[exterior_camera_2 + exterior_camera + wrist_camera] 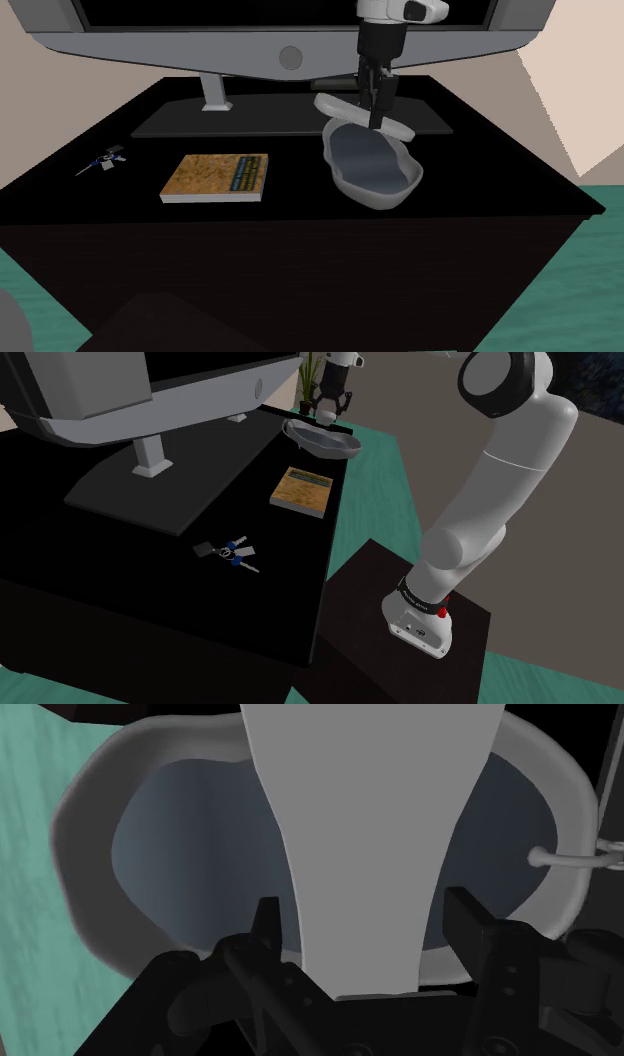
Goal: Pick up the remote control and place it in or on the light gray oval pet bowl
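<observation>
Remote (365,854) spans the bowl (90,854) beneath my gripper (365,914), fingers closed on its sides; I judge it still held above the bowl, not resting on it.

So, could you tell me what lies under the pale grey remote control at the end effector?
The light grey oval pet bowl sits beneath it. The long pale grey remote control covers the middle of the bowl's dark basin, so that part is unseen.
</observation>
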You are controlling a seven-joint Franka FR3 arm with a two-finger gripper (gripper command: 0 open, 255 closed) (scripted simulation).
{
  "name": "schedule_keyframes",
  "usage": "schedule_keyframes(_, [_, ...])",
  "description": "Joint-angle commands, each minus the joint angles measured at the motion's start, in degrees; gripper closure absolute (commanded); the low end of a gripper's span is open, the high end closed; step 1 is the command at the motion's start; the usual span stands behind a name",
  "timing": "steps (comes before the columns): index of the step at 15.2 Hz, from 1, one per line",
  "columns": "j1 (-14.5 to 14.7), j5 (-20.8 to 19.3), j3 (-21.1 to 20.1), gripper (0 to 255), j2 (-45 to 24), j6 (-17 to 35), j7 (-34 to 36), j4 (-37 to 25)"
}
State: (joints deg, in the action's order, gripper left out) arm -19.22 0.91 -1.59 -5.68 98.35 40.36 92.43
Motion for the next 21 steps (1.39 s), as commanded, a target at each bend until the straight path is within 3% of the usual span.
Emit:
schedule_keyframes(1, [-0.03,0.01,0.02,255,0.28,1.66,-0.06,1.89])
schedule_keyframes(10, [-0.02,0.02,0.02,255,0.34,3.12,-0.08,3.41])
schedule_keyframes(11, [-0.03,0.02,0.02,0,0.34,3.13,-0.09,3.41])
schedule_keyframes(16, [-0.03,0.02,0.02,0,0.34,3.13,-0.09,3.42])
schedule_keyframes(21, [-0.07,-0.01,0.06,0,-0.41,-4.42,-0.04,-4.88])
